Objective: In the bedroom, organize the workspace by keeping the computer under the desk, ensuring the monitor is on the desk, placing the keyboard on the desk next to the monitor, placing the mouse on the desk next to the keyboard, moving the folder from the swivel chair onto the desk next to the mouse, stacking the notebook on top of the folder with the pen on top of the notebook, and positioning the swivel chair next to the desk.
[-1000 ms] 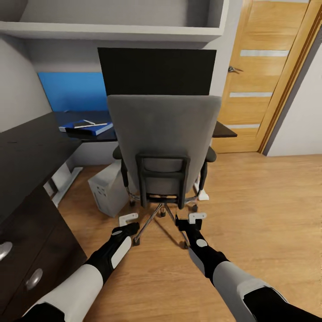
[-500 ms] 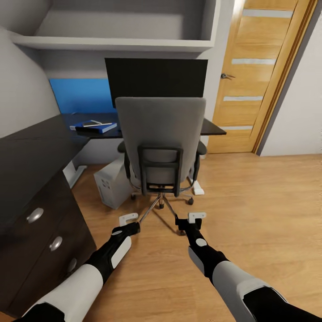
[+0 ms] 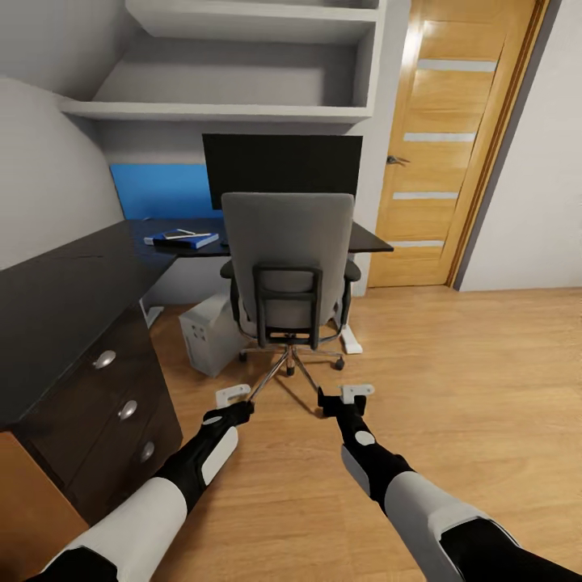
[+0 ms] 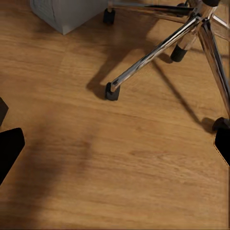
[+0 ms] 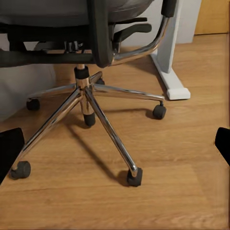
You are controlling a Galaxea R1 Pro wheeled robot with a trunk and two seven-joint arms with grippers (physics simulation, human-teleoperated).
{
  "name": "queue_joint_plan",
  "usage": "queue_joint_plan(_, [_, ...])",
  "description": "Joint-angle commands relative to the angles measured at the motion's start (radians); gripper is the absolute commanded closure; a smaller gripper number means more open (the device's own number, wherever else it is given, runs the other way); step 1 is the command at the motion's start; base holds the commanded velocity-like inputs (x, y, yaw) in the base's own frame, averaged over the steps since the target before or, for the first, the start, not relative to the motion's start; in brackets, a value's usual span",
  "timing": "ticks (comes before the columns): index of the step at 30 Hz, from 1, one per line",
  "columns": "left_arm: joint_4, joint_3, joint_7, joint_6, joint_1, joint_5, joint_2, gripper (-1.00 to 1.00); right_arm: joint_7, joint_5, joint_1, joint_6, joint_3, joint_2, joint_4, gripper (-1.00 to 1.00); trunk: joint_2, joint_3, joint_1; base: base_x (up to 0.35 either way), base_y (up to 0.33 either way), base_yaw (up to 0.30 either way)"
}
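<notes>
Tabletop (image 3: 65, 283) black, L-shaped, long run along left with three knobbed drawers, short run across far wall. Monitor (image 3: 281, 166) upright on far run, wide axis left-right, screen facing robot. Swivel chair (image 3: 288, 242) before monitor, backrest toward robot, seat facing tabletop, chrome base (image 5: 96, 103) on wood floor (image 3: 453, 380). Computer (image 3: 206, 331) on floor under tabletop, left of chair. Folder (image 3: 182, 239) flat on tabletop left of monitor, long axis left-right. Left claw (image 3: 233, 395) open, empty. Right claw (image 3: 346, 395) open, empty.

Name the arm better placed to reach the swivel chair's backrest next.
Neither clearly: the left gripper and right gripper hang open, level, either side of the swivel chair base. Slight edge right, judging by its wrist view facing the chair.
</notes>
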Motion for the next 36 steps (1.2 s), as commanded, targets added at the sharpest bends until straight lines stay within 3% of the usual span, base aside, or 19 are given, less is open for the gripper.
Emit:
queue_joint_plan(1, [-0.002,-0.006,0.009,0.003,0.0,0.007,0.0,-1.0,-0.008,-0.01,-0.001,-0.004,0.008,0.0,0.003,-1.0,0.0,0.003,-0.001,-0.03,0.0,0.0])
queue_joint_plan(10, [0.002,-0.006,0.011,0.005,-0.001,0.01,-0.002,-1.0,-0.039,-0.01,0.0,-0.005,0.008,-0.003,0.011,-1.0,0.016,0.036,-0.011,-0.007,0.0,0.0])
queue_joint_plan(11, [0.018,-0.006,0.011,0.005,-0.002,0.01,-0.002,-1.0,-0.04,-0.029,0.0,-0.017,0.008,-0.019,0.078,-1.0,0.023,0.039,-0.015,0.0,0.0,0.0])
queue_joint_plan(13, [0.044,-0.006,0.01,0.004,-0.002,0.009,-0.003,-1.0,-0.039,-0.041,-0.001,-0.04,0.008,-0.02,0.111,-1.0,0.037,0.046,-0.023,0.0,0.0,0.0])
queue_joint_plan(14, [0.165,-0.009,0.01,-0.002,-0.002,0.007,-0.014,-1.0,-0.04,-0.054,0.002,-0.185,0.008,-0.021,0.248,-1.0,0.044,0.049,-0.027,0.0,0.0,0.0])
queue_joint_plan(15, [0.197,-0.01,0.01,-0.01,-0.002,0.006,-0.019,-1.0,-0.04,-0.055,0.01,-0.204,0.008,-0.022,0.258,-1.0,0.051,0.052,-0.031,0.0,0.0,0.0])
queue_joint_plan(16, [0.301,-0.011,0.006,-0.156,-0.001,0.005,-0.033,-1.0,-0.04,-0.059,0.094,-0.244,0.008,-0.033,0.272,-1.0,0.058,0.055,-0.034,0.0,0.0,0.0])
queue_joint_plan(20, [0.453,-0.013,0.005,-0.348,0.003,0.003,-0.063,-1.0,-0.041,-0.092,0.144,-0.348,0.008,-0.052,0.276,-1.0,0.086,0.068,-0.05,0.0,0.0,0.0])
queue_joint_plan(24, [0.513,-0.014,0.004,-0.403,0.01,0.003,-0.071,-1.0,-0.04,-0.112,0.175,-0.38,0.008,-0.056,0.277,-1.0,0.114,0.08,-0.065,0.0,0.0,0.0])
queue_joint_plan(30, [0.537,-0.014,0.004,-0.427,0.042,0.002,-0.071,-1.0,-0.04,-0.12,0.234,-0.4,0.008,-0.058,0.277,-1.0,0.156,0.099,-0.088,0.0,0.0,0.0])
queue_joint_plan(36, [0.54,-0.017,0.004,-0.506,0.142,-0.008,-0.071,-1.0,-0.039,-0.119,0.298,-0.461,0.008,-0.059,0.277,-1.0,0.198,0.118,-0.111,0.0,0.0,0.0])
